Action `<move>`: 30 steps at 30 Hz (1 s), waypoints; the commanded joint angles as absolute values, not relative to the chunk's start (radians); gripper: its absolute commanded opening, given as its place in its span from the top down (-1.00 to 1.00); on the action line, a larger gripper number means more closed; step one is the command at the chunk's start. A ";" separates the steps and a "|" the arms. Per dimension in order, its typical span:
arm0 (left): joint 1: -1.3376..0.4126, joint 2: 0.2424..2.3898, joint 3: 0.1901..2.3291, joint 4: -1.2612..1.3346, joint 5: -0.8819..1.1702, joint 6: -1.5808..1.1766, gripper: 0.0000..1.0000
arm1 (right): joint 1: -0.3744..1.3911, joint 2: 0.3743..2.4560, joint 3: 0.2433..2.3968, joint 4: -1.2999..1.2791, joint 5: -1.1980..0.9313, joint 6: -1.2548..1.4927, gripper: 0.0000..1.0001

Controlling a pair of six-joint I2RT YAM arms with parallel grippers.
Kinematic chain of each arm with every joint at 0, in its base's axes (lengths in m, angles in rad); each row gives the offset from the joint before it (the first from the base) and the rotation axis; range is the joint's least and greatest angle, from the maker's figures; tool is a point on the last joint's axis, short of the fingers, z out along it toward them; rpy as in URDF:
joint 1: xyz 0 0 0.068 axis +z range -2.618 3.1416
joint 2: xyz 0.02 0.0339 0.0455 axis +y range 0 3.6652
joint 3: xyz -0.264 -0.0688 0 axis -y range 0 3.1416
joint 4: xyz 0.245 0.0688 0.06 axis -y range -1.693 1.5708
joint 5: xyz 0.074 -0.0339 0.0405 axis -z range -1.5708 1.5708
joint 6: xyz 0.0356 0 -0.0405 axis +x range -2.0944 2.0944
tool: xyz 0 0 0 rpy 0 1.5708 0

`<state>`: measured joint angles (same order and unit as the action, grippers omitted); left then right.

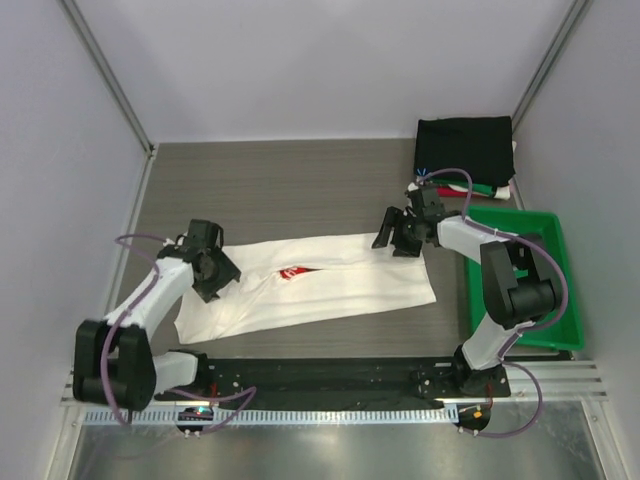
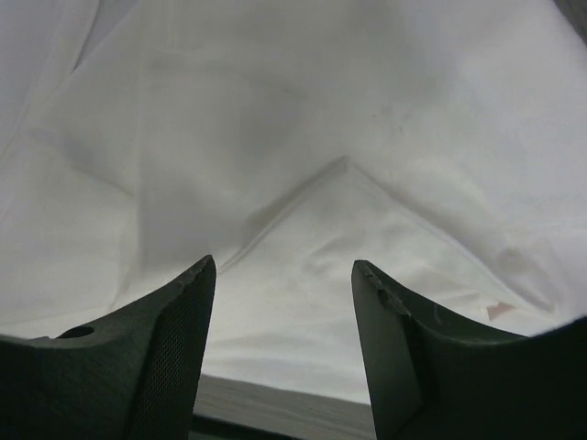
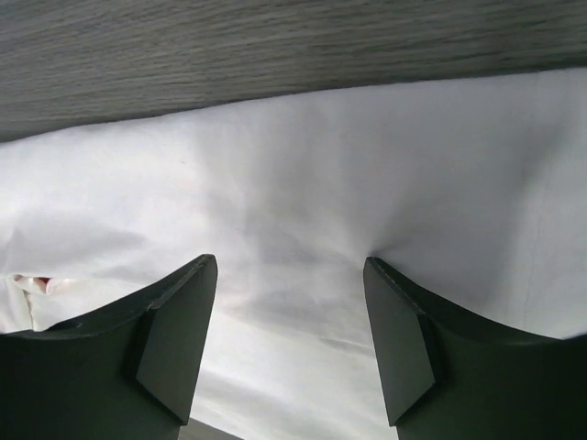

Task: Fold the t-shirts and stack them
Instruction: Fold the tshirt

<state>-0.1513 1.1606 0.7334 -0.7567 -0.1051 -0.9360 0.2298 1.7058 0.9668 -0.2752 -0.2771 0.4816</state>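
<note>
A white t-shirt (image 1: 330, 280), folded into a long band, lies across the middle of the table, with a bit of its red print (image 1: 293, 271) showing at the fold. My left gripper (image 1: 216, 274) stands open over the shirt's left end. In the left wrist view the white cloth (image 2: 303, 156) fills the picture, and the left gripper (image 2: 280, 268) has nothing between its fingers. My right gripper (image 1: 395, 238) is open at the shirt's far right edge. The right wrist view shows the cloth (image 3: 303, 183) under the right gripper (image 3: 289, 266). A stack of folded t-shirts, black one (image 1: 465, 150) on top, sits at the back right.
A green plastic tray (image 1: 552, 290) stands along the right side, beside the right arm. Green, red and white edges (image 1: 497, 189) show under the black shirt. Frame posts and walls bound the table on the left, right and back.
</note>
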 commanded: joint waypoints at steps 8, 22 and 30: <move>-0.161 1.546 0.747 -0.428 -0.115 -0.960 -0.23 | 0.334 1.545 0.665 -0.269 -0.163 0.630 -0.36; -0.409 2.440 2.262 -0.967 -0.107 -0.705 -0.28 | 1.098 1.258 0.653 -0.164 -0.106 1.123 -0.37; -0.471 2.096 2.183 -0.814 -0.046 -0.575 -0.54 | 1.072 1.195 0.844 -0.339 -0.008 0.930 -0.50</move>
